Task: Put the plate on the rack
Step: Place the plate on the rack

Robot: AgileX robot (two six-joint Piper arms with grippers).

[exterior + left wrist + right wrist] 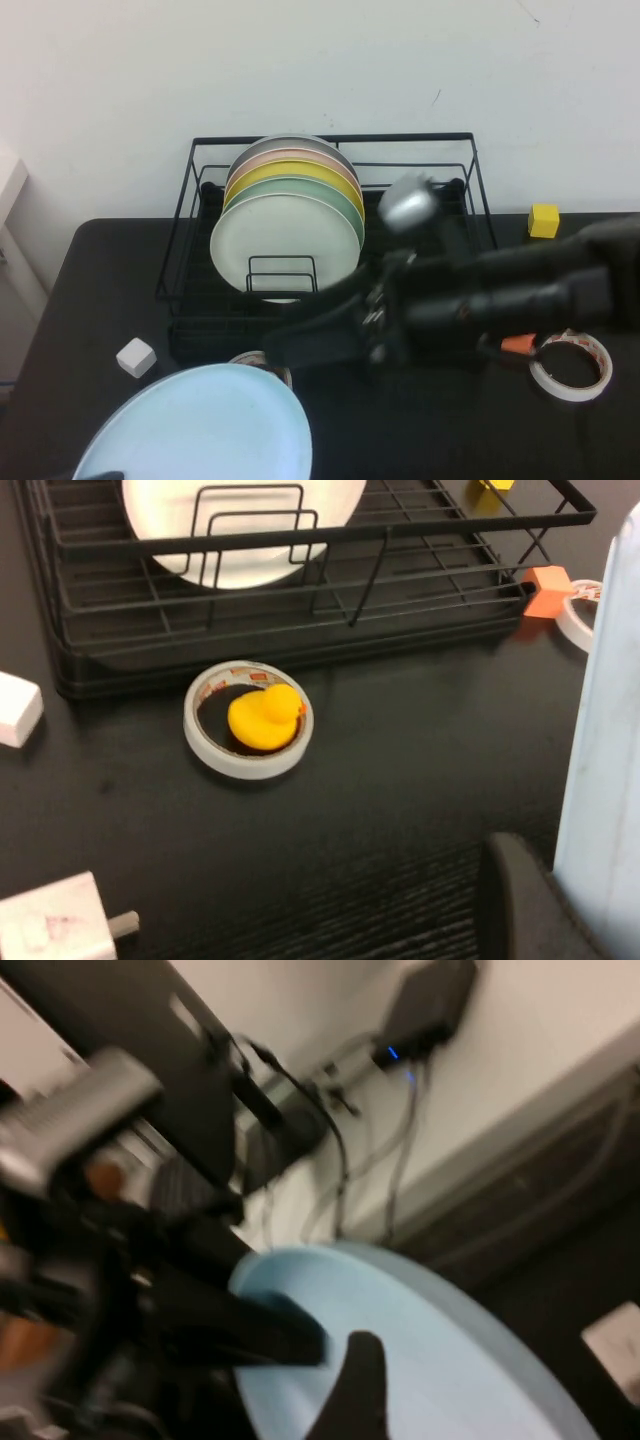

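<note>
Your sky-blue plate [205, 425] sits at the near left of the desk [400, 440], lifted and tilted, with the left tool [530, 900] at its near edge; that tool is clenched on the rim. The right tool [300, 345] reaches in from the right, just beside the plate's far-right rim, its fingers [355, 1375] spread apart. The rack [470, 185] lies directly beyond the plate, already holding a row of upright plates [290, 215], so the plate must travel away from you and stand on edge.
</note>
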